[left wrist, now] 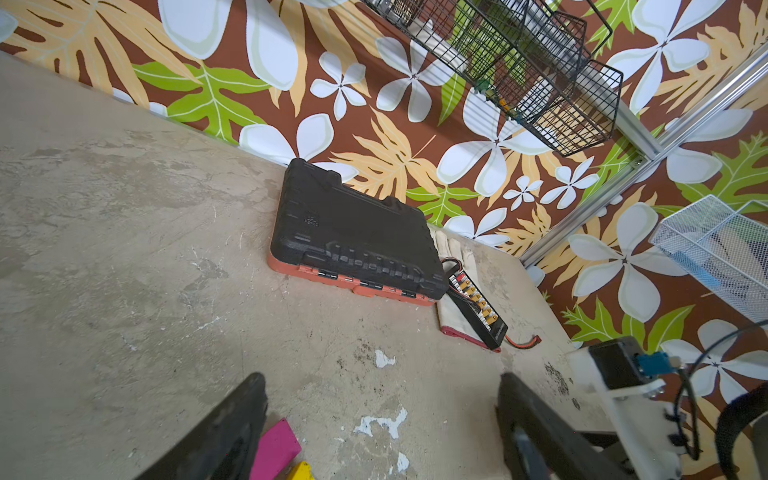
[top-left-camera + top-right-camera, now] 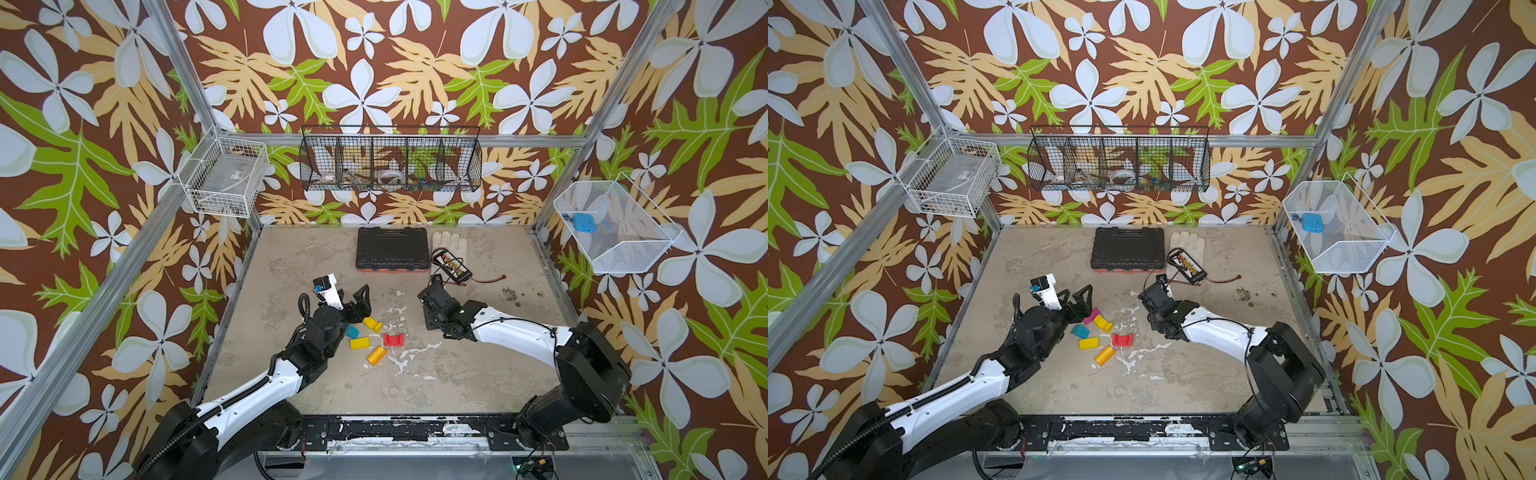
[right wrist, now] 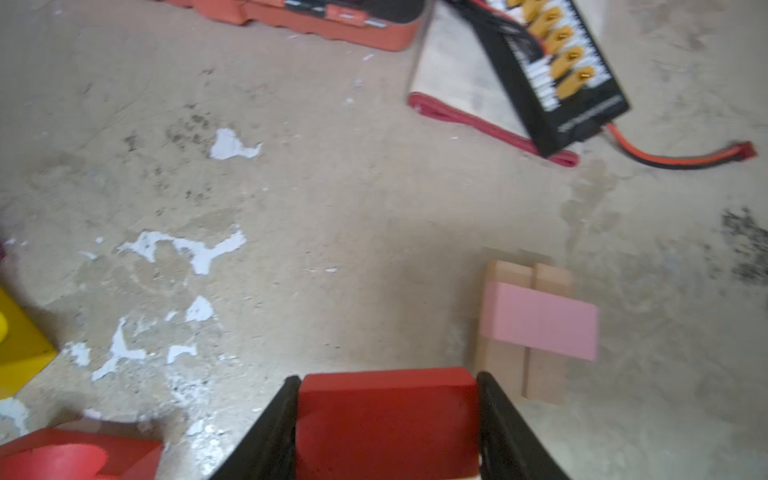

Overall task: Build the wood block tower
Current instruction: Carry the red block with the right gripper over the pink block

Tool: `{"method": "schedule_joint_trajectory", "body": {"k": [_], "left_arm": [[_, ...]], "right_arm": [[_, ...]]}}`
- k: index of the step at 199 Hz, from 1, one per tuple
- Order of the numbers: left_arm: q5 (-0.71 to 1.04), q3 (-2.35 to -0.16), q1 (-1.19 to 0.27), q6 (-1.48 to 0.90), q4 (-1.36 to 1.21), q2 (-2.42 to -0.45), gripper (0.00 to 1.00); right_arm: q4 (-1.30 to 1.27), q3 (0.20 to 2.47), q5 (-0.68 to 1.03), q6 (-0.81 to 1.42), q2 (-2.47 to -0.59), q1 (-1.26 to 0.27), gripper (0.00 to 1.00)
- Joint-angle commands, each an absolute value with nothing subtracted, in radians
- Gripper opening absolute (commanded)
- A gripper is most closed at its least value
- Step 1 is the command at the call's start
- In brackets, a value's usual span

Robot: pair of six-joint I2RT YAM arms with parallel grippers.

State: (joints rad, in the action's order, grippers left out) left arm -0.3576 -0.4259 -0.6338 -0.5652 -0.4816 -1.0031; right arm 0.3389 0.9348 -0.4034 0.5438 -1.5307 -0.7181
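Loose wood blocks lie beside my left gripper [image 2: 355,301]: a yellow arch [image 2: 372,324], a teal block [image 2: 352,331], a yellow brick [image 2: 360,343], an orange half-cylinder [image 2: 376,355] and a red arch [image 2: 393,340]. A magenta block [image 1: 274,451] rests on the table below my open left gripper [image 1: 382,415], untouched. My right gripper [image 3: 388,378] is shut on a red block [image 3: 386,424], held above the table. Just beside it stands the tower, a pink brick [image 3: 540,320] lying across two tan planks [image 3: 503,370]. In both top views the right arm hides the tower.
A black tool case [image 2: 392,251] lies at the back of the table, with a glove [image 2: 449,243] and a black connector board [image 2: 451,266] with a red lead to its right. Wire baskets [image 2: 390,160] hang on the walls.
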Motion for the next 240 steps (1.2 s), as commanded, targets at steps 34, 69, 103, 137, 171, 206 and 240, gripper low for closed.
{"method": "schedule_joint_trajectory", "body": {"k": [34,69,103,137,171,206,240], "left_arm": [[-0.357,-0.437,-0.632,-0.546,-0.519,-1.013,0.88],[-0.359,-0.437,-0.632,-0.545,-0.517,-1.012,0.88],[-0.358,-0.437,-0.633,-0.545,-0.517,-1.010,0.88],[-0.357,-0.438,-0.632,-0.545,-0.514,-1.005,0.88],[-0.356,-0.437,-0.632,-0.545,-0.511,-0.996,0.88],[-0.352,-0.436,-0.632,-0.546,-0.511,-0.993,0.88],[-0.352,-0.436,-0.632,-0.548,-0.512,-0.994,0.87]], "right_arm": [[0.341,0.787,-0.407,0.562,-1.313,-0.604,0.45],[0.320,0.710,-0.354,0.553,-1.259,-0.528,0.43],[0.291,0.678,-0.292,0.546,-1.267,-0.465,0.41],[0.277,0.689,-0.284,0.539,-1.322,-0.461,0.41],[0.271,0.707,-0.276,0.535,-1.384,-0.460,0.38],[0.265,0.714,-0.260,0.528,-1.408,-0.461,0.38],[0.263,0.734,-0.253,0.519,-1.440,-0.460,0.39]]}}
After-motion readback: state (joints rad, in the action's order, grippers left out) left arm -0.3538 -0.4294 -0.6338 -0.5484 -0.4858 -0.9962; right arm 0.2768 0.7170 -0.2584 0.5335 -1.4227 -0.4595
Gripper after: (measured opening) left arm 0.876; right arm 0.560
